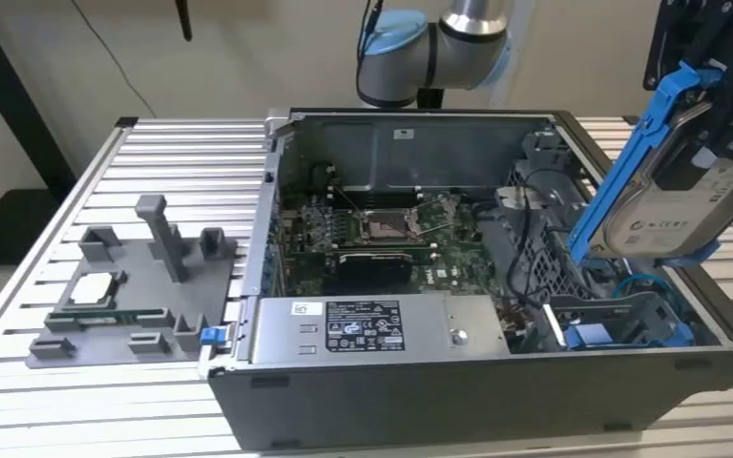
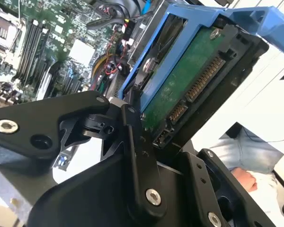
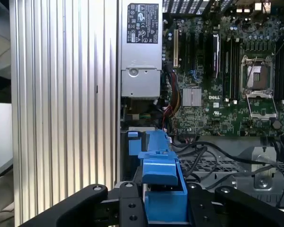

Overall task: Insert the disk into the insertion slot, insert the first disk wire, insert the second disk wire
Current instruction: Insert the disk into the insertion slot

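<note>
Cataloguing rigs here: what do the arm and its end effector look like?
The arm has silver-grey rounded joints with light-blue caps. The end effector is matte black: flat angular linkage plates joined by silver screws.

Pincer [image 1: 720, 134] cut off by exterior view's top edge; upper end of disk [image 1: 676, 218] hidden behind it

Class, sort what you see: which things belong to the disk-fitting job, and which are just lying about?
In the job: disk, end effector gripping it, insertion slot.
Lying about: power supply, motherboard, grey fixture tray.
</note>
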Robot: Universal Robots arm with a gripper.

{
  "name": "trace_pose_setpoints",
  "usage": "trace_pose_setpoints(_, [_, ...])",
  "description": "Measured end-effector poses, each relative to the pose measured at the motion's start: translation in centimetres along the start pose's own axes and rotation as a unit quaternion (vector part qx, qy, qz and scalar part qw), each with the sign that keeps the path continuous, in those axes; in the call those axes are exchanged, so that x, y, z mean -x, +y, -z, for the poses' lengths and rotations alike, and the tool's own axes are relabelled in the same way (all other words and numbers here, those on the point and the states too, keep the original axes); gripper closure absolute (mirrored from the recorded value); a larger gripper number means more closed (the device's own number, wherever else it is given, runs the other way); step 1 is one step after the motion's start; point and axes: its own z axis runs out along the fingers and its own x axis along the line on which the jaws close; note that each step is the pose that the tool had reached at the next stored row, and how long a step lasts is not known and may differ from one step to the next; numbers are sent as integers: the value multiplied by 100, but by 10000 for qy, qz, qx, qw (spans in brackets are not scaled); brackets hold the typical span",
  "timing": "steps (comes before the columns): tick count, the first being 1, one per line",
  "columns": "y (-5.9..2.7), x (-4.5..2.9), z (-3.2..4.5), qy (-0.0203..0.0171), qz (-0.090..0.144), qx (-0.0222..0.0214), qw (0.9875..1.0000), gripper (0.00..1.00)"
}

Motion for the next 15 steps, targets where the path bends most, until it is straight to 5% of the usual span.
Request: trace_pose_setpoints(15, [-33, -27, -180, -1, 1, 0, 10000, 100])
